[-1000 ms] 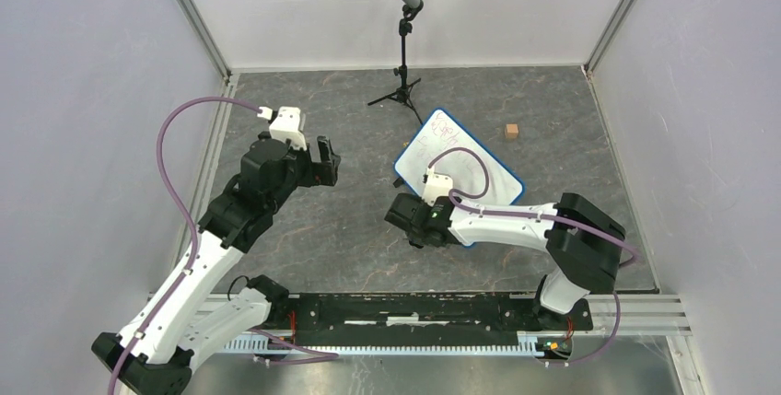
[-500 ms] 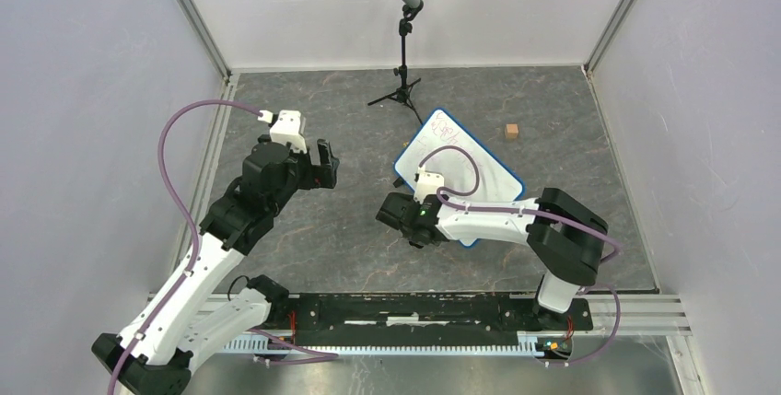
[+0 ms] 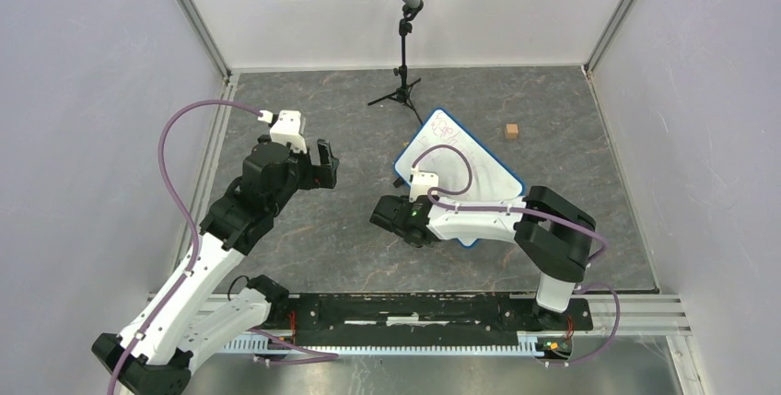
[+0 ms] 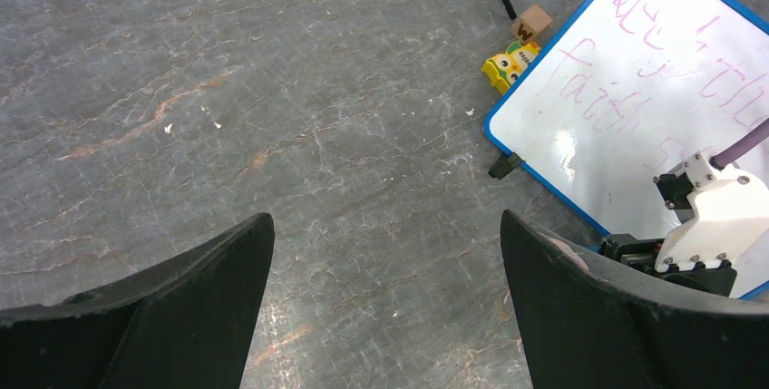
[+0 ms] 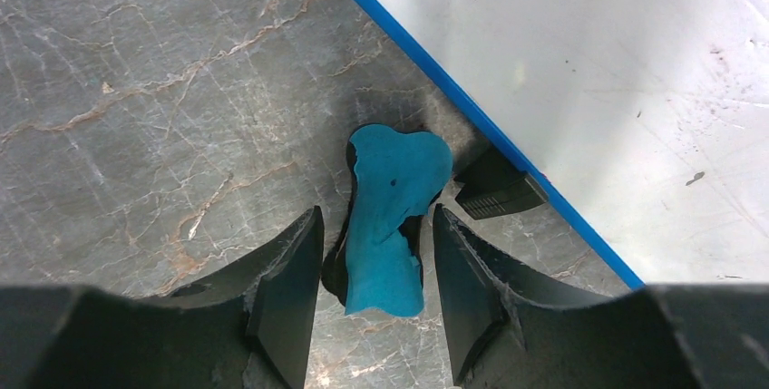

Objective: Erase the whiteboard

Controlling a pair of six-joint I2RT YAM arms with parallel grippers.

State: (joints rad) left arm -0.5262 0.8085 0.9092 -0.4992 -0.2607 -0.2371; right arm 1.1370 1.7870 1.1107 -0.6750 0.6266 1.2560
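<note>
Nearest me, the right tool (image 5: pixel 376 217) is down on the desk (image 3: pixel 350 238), its jaws half open and closing on either side of the blue eraser (image 5: pixel 399 167), not yet gripping it. The whiteboard (image 5: pixel 589 63) lies flat just to the far right of that tool. Its blue rim runs diagonally just beside the eraser, and I can't tell if they touch. The near part of the board I'm seeing looks mostly clean. Further out on the left, my left tool (image 4: pixel 385 221) hangs above bare desk with its jaws wide and nothing in them, well apart from the board. Faint pink writing shows on the board's far half.
</note>
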